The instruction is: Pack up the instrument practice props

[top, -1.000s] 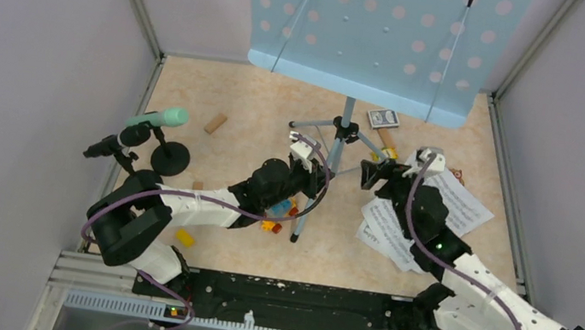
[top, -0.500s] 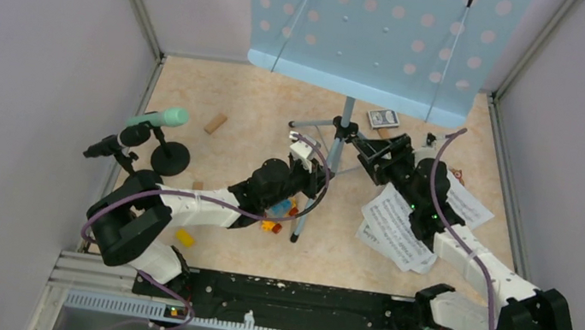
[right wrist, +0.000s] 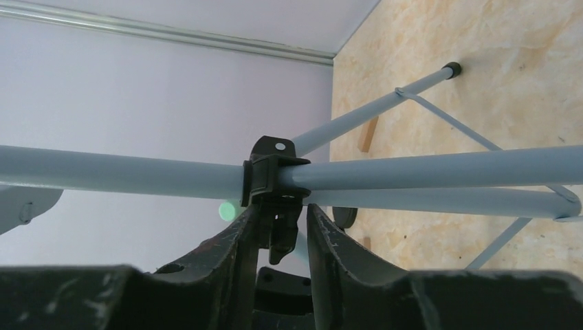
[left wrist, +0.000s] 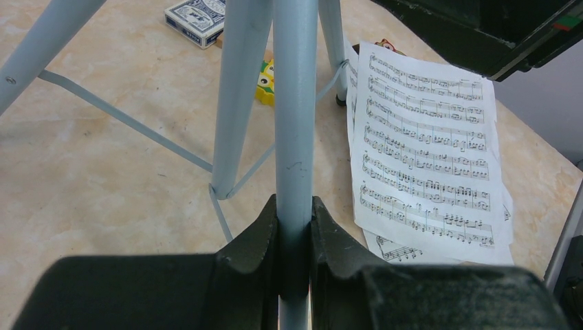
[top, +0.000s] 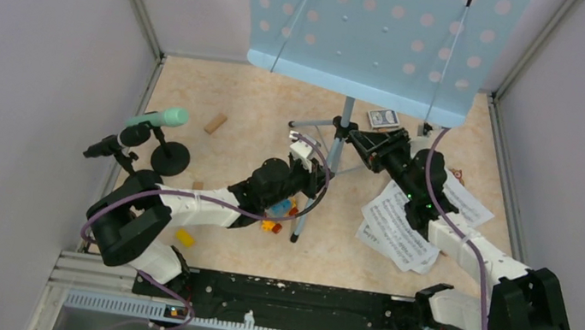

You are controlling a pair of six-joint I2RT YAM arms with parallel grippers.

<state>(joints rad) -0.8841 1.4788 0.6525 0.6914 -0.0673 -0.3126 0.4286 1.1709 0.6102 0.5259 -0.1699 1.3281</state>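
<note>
Two robot arms meet at one prop: the pale-blue music desk (top: 381, 31) stands upright at the back of the table on its silver tripod pole (top: 346, 114), legs spread. The left gripper (left wrist: 295, 218) is clamped tight on the front tripod leg (left wrist: 295, 117), partway up. The right gripper (right wrist: 282, 221) sits at the black collar (right wrist: 269, 172) where pole and legs join, its jaws narrow on either side of the collar's latch; whether they press it yet cannot be told. The step in hand looks like collapsing the stand, none of the props being packed so far. The next move seems to call for a firm pinch on that latch while the left arm steadies the leg, so the tall desk does not tip. White sheet-music pages (top: 401, 228) lie loose under the right arm, beside the tripod. The mint-green microphone (top: 159, 119) and black microphone (top: 106, 146) wait in their round-based holders (top: 172, 158) by the left wall, well apart from the stand.
</note>
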